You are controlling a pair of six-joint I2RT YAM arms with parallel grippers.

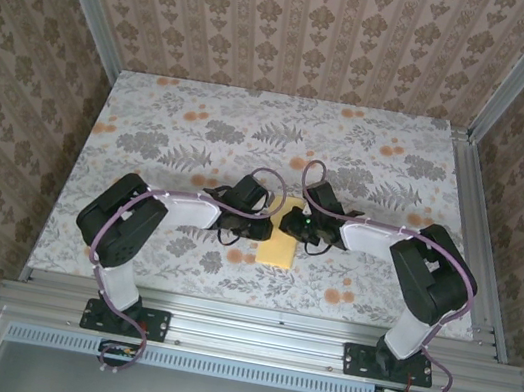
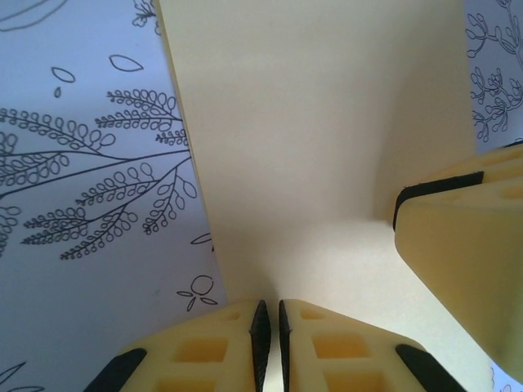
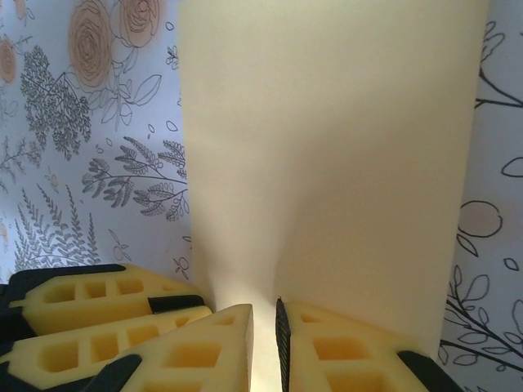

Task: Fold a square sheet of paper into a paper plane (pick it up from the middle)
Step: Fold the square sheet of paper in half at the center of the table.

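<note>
The square sheet of paper (image 1: 279,250) is mustard yellow and lies mid-table between the two arms. My left gripper (image 1: 272,226) and right gripper (image 1: 295,227) meet over its far part, nearly touching each other. In the left wrist view the left gripper (image 2: 270,317) is slightly open over the sheet (image 2: 327,122), and a right finger (image 2: 466,253) sits close on the right. In the right wrist view the right gripper (image 3: 264,325) is over the sheet (image 3: 335,147) with a narrow slit between its jaws. The left fingers (image 3: 98,306) lie beside it.
A floral-print cloth (image 1: 202,135) covers the table. Wallpapered walls (image 1: 303,21) enclose the back and sides, with aluminium rails (image 1: 479,234) along the edges. Cables loop over both arms.
</note>
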